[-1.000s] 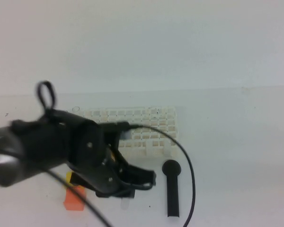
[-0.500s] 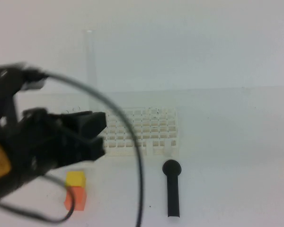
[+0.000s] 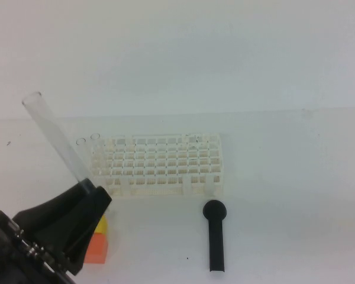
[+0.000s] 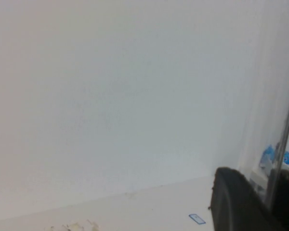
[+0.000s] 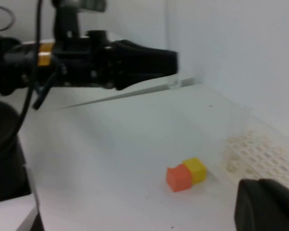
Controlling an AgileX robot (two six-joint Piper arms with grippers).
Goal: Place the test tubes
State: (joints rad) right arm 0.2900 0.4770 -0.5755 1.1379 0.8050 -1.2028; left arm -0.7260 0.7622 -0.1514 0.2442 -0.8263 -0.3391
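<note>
Our left gripper (image 3: 93,195) lower left, fingers clamped on a tilted test tube (image 3: 56,136), right gripper (image 5: 265,192) only in its wrist view, we cannot tell its grip

Left gripper (image 3: 90,194) is held at the near left, clamped on a test tube (image 3: 54,137); right gripper (image 5: 267,202) is glimpsed only in its wrist view.

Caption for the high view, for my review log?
Left gripper, at the near left, holds a clear test tube tilted, short of the white rack; right gripper sits outside this view.
</note>
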